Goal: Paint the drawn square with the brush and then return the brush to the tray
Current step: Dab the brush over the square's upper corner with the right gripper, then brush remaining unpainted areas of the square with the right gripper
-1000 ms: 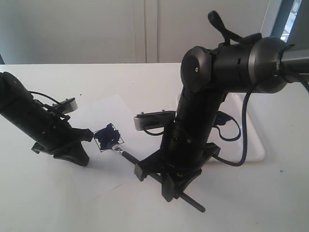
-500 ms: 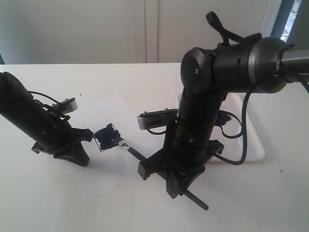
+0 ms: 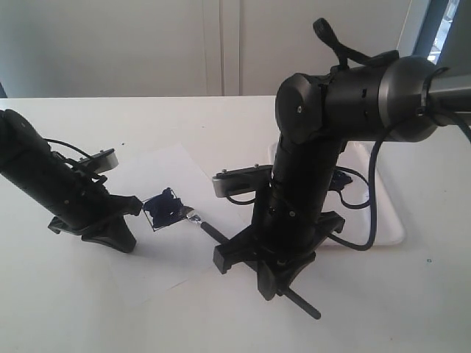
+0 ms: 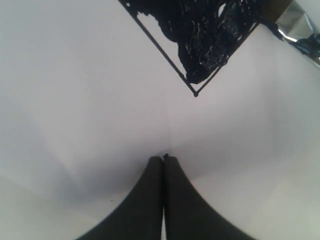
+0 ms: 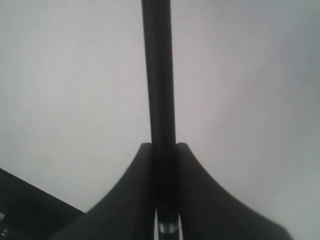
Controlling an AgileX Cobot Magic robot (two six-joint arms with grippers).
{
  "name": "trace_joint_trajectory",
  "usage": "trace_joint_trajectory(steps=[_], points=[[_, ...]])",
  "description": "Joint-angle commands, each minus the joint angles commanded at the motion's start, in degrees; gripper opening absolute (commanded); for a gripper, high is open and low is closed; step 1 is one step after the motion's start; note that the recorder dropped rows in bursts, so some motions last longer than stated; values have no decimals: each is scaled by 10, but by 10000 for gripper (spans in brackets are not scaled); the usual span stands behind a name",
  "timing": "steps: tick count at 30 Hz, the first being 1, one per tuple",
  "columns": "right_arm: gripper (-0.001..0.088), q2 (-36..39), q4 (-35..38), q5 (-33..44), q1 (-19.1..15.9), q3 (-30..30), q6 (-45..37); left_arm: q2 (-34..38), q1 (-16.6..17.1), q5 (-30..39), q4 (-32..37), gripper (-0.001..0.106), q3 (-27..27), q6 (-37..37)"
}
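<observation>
The drawn square (image 3: 163, 208) on the white paper (image 3: 171, 165) is smeared with dark blue-black paint (image 4: 205, 35). My right gripper (image 3: 259, 269) is shut on the brush (image 3: 213, 231), gripping the black handle (image 5: 159, 75) with the silver tail band (image 5: 169, 227) between its fingers. The silver ferrule (image 3: 193, 218) lies just right of the square, with the head at the square's edge. My left gripper (image 3: 135, 208) is shut and empty, its tips (image 4: 163, 158) held above the paper left of the square. The tray (image 3: 390, 213) sits at the right, mostly hidden by the right arm.
The white table (image 3: 88, 309) runs under everything. The right arm's bulky body (image 3: 324, 110) and its cable (image 3: 372, 220) hang over the tray. The left arm (image 3: 44, 173) slants in from the left edge.
My right gripper has shifted to the right with the brush, drawing the brush head a little to the right at the square's edge. The left gripper has not moved.
</observation>
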Motion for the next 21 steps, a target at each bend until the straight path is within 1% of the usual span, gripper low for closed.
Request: trace_joint_trajectory(steps=[6,13,17,21], points=[[0,0,4,-9,0,-1,-1,0,0,5,0,0,0,3],[0,0,6,-34,0,-3,-6,0,0,23,0,0,0,28],[0,-6,48,-55,0,-3,-44,-8,0,12,0,0,0,28],[0,-20,82,-85,0,-7,-65,-39,0,-15,0,0,-1,28]])
